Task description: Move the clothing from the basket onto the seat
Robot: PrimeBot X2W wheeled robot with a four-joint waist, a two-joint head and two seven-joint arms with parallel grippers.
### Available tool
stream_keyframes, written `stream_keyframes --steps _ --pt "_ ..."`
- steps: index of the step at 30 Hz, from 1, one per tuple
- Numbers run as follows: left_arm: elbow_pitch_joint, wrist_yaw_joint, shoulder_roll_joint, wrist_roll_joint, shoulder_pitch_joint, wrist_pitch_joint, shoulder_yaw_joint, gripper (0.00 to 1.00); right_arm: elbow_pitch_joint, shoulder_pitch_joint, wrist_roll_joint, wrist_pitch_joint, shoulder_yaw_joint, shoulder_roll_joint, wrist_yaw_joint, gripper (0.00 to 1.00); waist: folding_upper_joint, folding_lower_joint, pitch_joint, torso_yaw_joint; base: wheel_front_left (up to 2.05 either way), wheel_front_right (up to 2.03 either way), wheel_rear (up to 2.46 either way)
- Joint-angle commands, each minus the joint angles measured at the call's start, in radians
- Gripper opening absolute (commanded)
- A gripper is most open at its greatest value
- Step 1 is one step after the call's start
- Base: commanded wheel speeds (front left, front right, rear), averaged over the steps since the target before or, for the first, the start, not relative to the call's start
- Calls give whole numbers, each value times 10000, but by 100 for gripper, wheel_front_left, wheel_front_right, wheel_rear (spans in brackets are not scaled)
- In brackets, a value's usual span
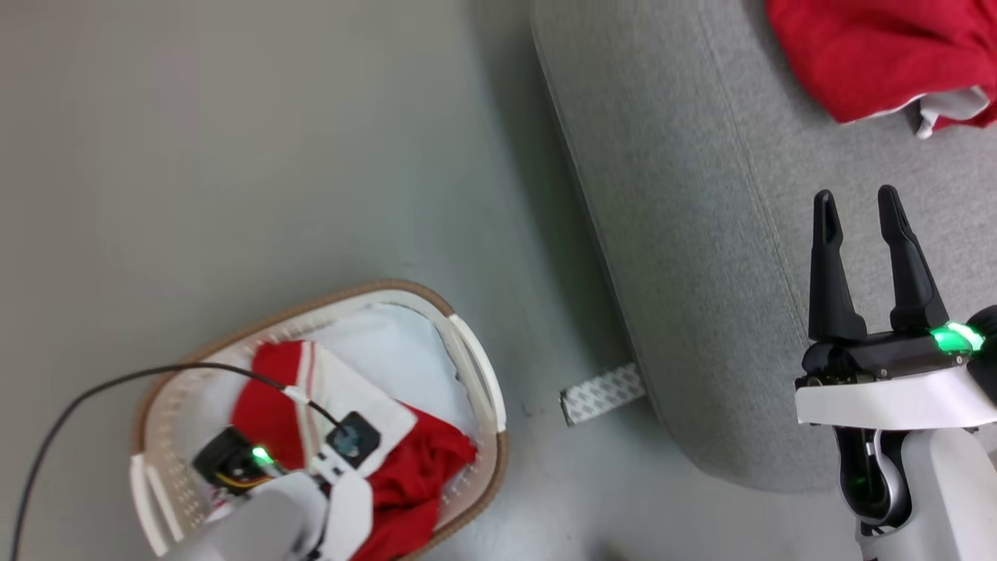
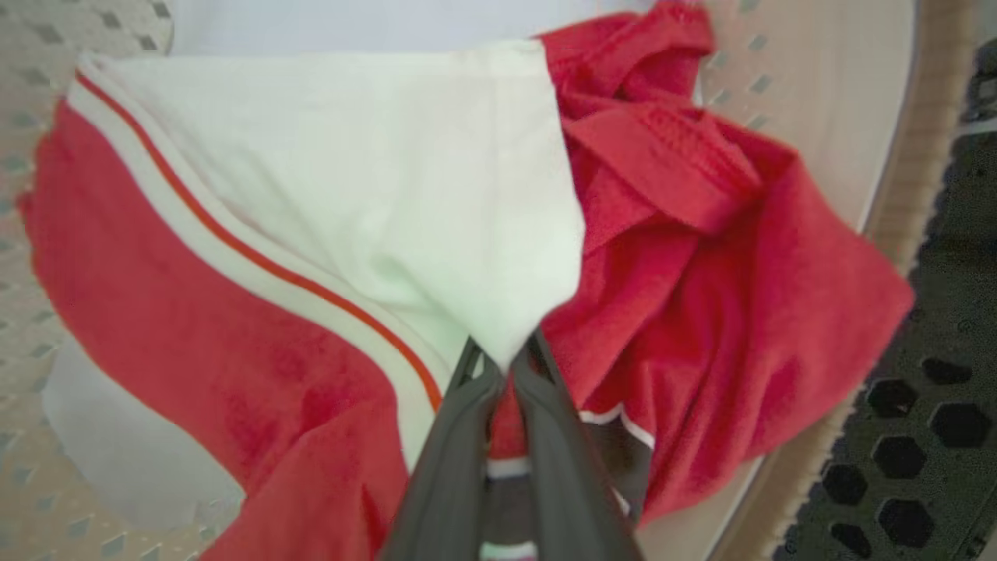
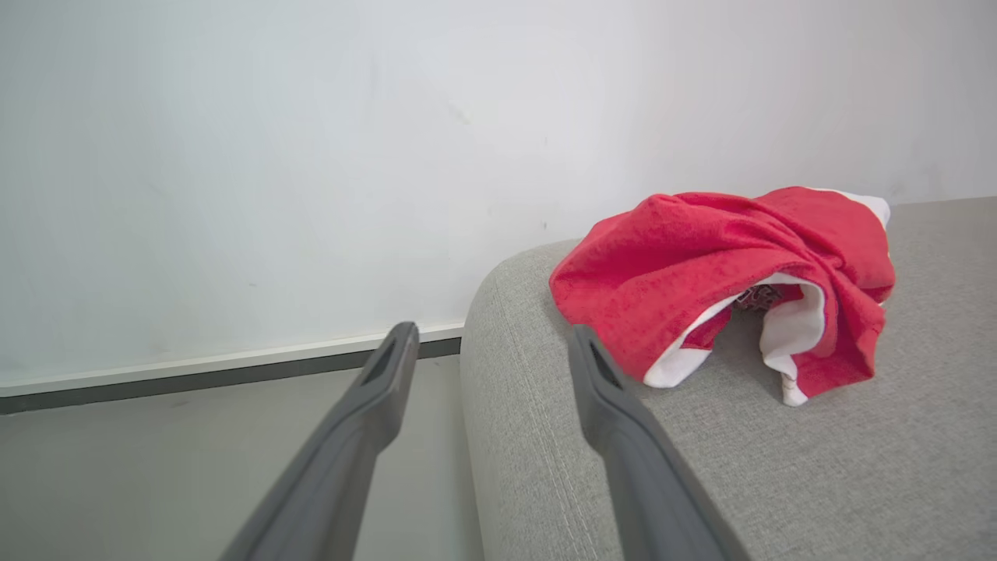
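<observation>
on the grey floor (image 1: 273,156), left gripper (image 2: 505,352) pinches clothing (image 2: 350,195) in the basket (image 1: 477,354), right gripper (image 1: 856,204) spread; next, lift toward the seat (image 1: 685,234).

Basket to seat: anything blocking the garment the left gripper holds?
Nothing visible. Left gripper is shut on the red-and-white garment in the basket; only a flat tape strip lies on the floor between it and the seat.

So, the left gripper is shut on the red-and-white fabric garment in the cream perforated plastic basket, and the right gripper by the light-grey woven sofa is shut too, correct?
Not quite: the right gripper by the sofa is open, jaws apart, as the right wrist view shows. The left gripper is indeed shut on the garment in the basket.
</observation>
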Motion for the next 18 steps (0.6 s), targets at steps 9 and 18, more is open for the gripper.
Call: stream_keyframes --steps 9,18 --pt "-111 18 -1091 -1261 245 -1819 85 0 416 519 -793 -31 -309 -7 -22 100 0 0 -2335 1222 0 0 0" --pt "-463 18 -1664 -2283 536 -2881 180 0 818 983 -877 -31 -215 -305 -22 100 0 0 -3897 2050 0 0 0"
